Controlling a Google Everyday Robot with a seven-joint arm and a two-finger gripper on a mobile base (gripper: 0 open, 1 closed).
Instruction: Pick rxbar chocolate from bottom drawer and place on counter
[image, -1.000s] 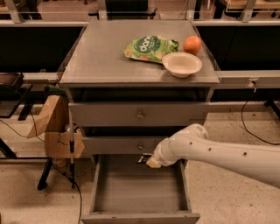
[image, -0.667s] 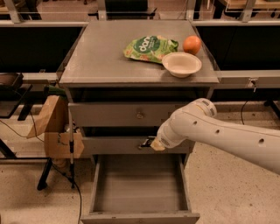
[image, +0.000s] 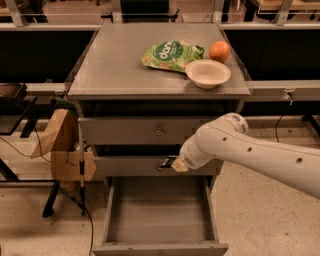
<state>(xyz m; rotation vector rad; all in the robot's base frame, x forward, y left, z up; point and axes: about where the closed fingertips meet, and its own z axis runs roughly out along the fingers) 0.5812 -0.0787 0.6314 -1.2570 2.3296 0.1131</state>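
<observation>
The bottom drawer (image: 157, 212) is pulled open and its plain grey floor is bare. My gripper (image: 172, 164) is above the drawer's back, just in front of the middle drawer's face, at the end of my white arm coming in from the right. A small dark flat thing sticks out of its left tip: the rxbar chocolate (image: 164, 162), held in the shut fingers, mostly hidden. The counter (image: 115, 65) is the grey top of the cabinet, well above the gripper.
On the counter's right side lie a green snack bag (image: 171, 54), an orange (image: 219, 50) and a white bowl (image: 208, 73). The top drawer (image: 130, 131) is closed. A brown cardboard piece (image: 60, 145) and a stand sit left of the cabinet.
My gripper has risen from just over the open bottom drawer to the height of the middle drawer's face, with the small dark thing moving up with it.
</observation>
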